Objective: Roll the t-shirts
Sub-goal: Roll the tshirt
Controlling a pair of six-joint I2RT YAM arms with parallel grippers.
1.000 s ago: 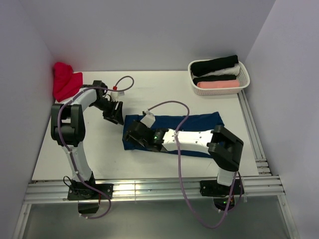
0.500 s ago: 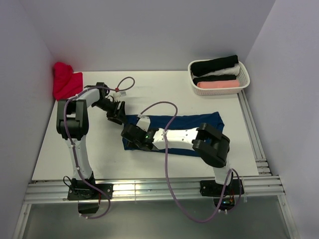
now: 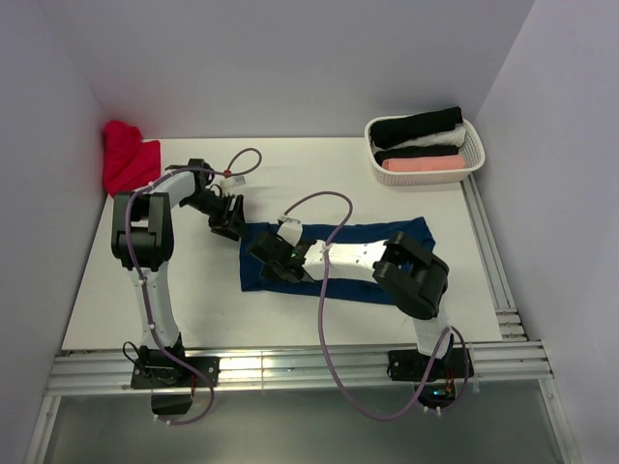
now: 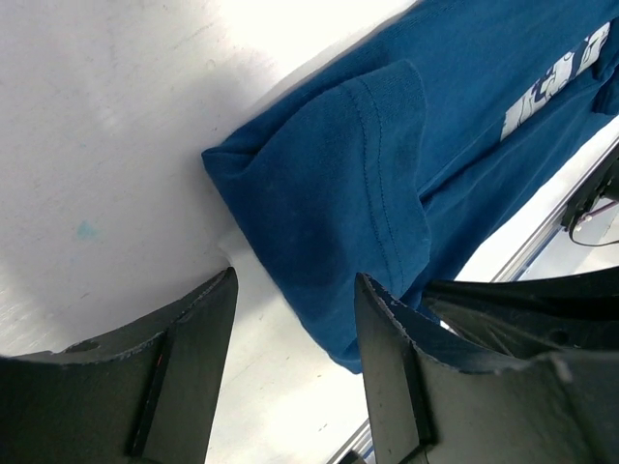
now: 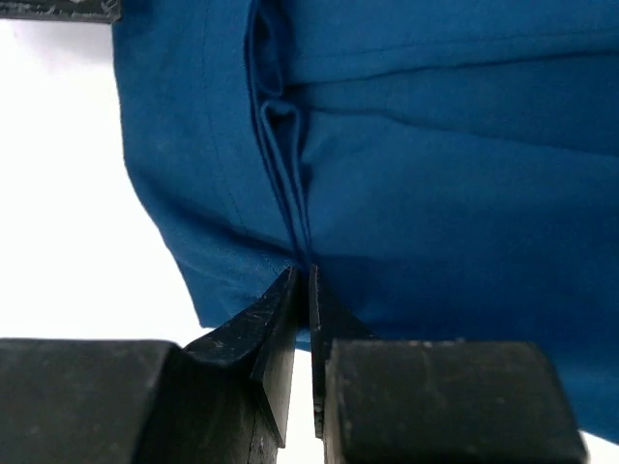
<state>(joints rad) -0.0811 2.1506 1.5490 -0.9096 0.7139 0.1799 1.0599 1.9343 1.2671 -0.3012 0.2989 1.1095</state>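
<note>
On the counter a blue shirt lies flat in the middle. A basket of rolled shirts sits far right, a red shirt far left. The left tool, fingers apart, hangs at the blue shirt's left end. The right tool pinches a fold there.

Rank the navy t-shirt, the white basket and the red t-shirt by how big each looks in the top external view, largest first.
1. navy t-shirt, spread flat, though the right arm covers part of it
2. white basket
3. red t-shirt, bunched up in the far left corner
</note>
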